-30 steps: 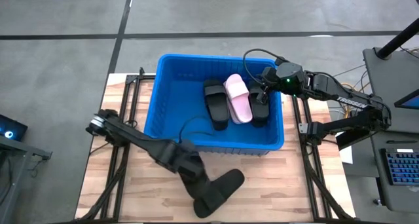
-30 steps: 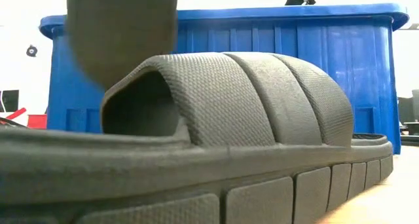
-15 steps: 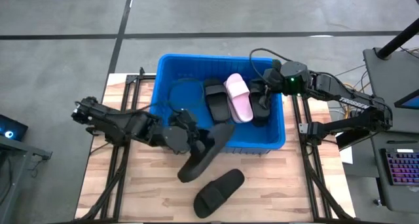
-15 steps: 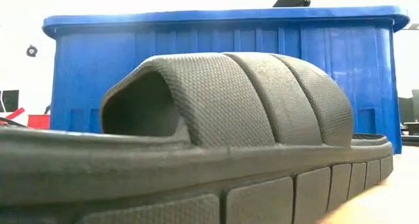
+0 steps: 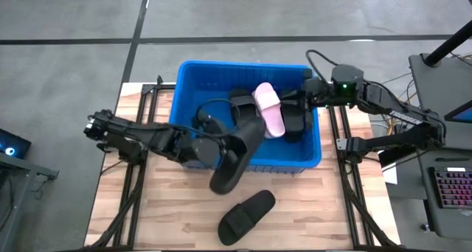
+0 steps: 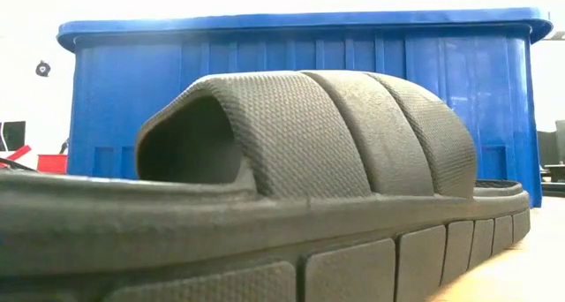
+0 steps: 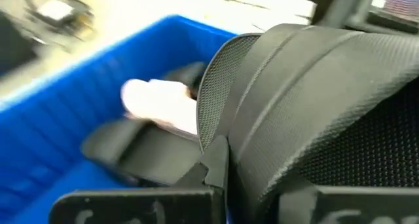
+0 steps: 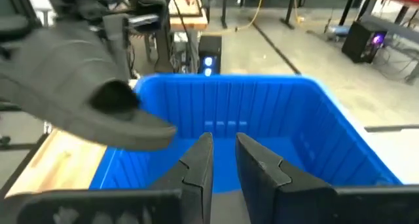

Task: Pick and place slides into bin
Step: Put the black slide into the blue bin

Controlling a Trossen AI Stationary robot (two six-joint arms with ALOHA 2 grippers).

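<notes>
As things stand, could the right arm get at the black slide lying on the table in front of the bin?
Probably not easily: the right gripper sits over the bin's far right corner, and the left gripper, holding a black slide over the near wall, lies between it and the slide on the table.

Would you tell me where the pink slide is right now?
In the high view, the pink slide lies inside the blue bin, toward its right, between two black slides.

The bin (image 5: 184, 97) has open floor on its left half, but three slides (image 5: 267, 113) crowd the right, and a black slide (image 5: 247, 216) sits on the table out front.
</notes>
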